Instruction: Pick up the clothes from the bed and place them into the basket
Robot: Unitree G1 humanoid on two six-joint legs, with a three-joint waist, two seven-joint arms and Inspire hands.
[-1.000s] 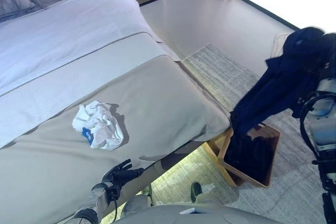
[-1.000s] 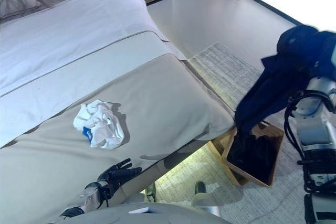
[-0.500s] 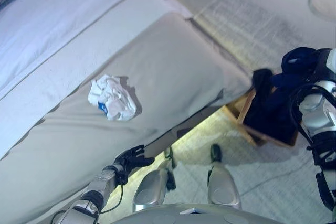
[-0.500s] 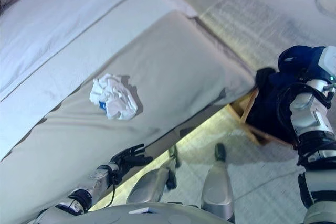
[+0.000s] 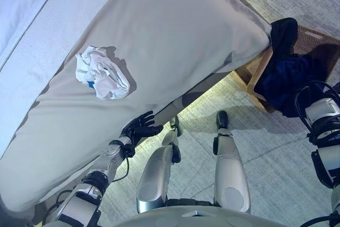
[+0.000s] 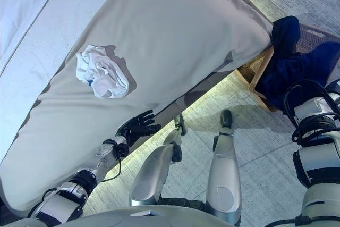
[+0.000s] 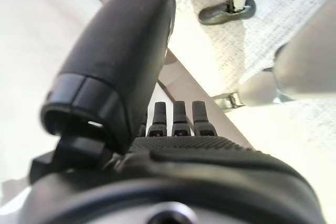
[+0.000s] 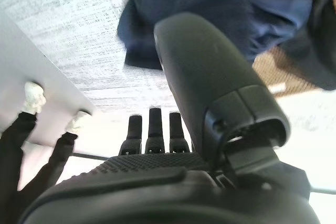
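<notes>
A crumpled white garment (image 5: pixel 101 73) lies on the beige bed cover (image 5: pixel 175 30), near the bed's side edge. The wicker basket (image 5: pixel 254 77) stands on the floor by the bed's corner. Dark navy clothes (image 5: pixel 289 73) fill it and hang over its rim. My left hand (image 5: pixel 139 129) is open with spread fingers at the bed's edge, below the white garment and apart from it. My right hand (image 8: pixel 152 129) is open and empty, with straight fingers, just above the navy clothes (image 8: pixel 210 3).
A pale woven rug (image 5: pixel 276 147) lies under the basket and beside the bed. The white sheet (image 5: pixel 21 3) covers the far part of the bed. Two dark legs with white feet (image 8: pixel 31 98) show in the right wrist view.
The camera has tilted down. My right hand lowered the navy clothes into the basket and let go of them. My left hand stays at the bed's edge.
</notes>
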